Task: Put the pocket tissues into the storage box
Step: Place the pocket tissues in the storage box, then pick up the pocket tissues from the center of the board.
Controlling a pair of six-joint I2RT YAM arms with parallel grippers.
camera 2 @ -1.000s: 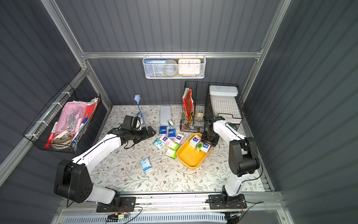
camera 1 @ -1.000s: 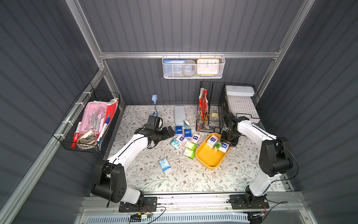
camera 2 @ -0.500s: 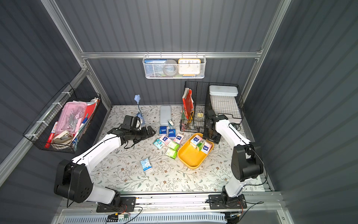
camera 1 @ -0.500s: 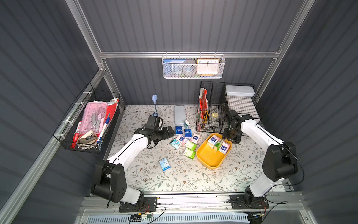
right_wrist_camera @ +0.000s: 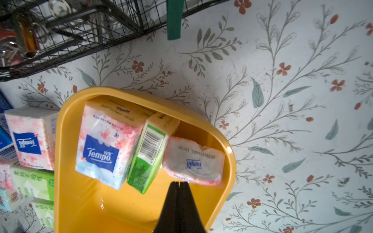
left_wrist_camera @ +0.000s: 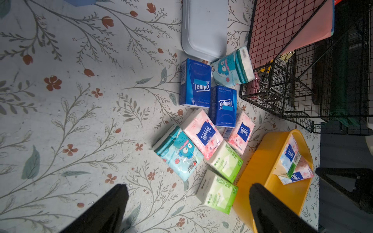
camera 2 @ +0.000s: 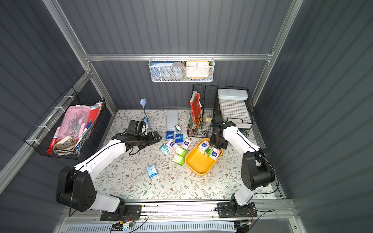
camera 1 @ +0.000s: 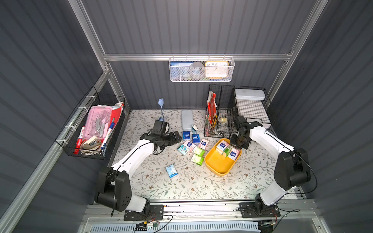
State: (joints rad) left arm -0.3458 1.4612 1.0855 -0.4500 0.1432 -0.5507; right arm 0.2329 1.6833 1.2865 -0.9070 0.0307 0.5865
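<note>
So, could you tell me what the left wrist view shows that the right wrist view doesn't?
Only left wrist: the long grey-blue flat case and the open left claw. Only right wrist: the date stamp on a pink-edged white packet. Both: the shallow yellow plastic tub holding three tissue packets, and the black wire basket.

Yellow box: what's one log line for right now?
storage box: some pocket tissues inside, others on table | right gripper: shut, empty, at box | left gripper: open, empty
</note>
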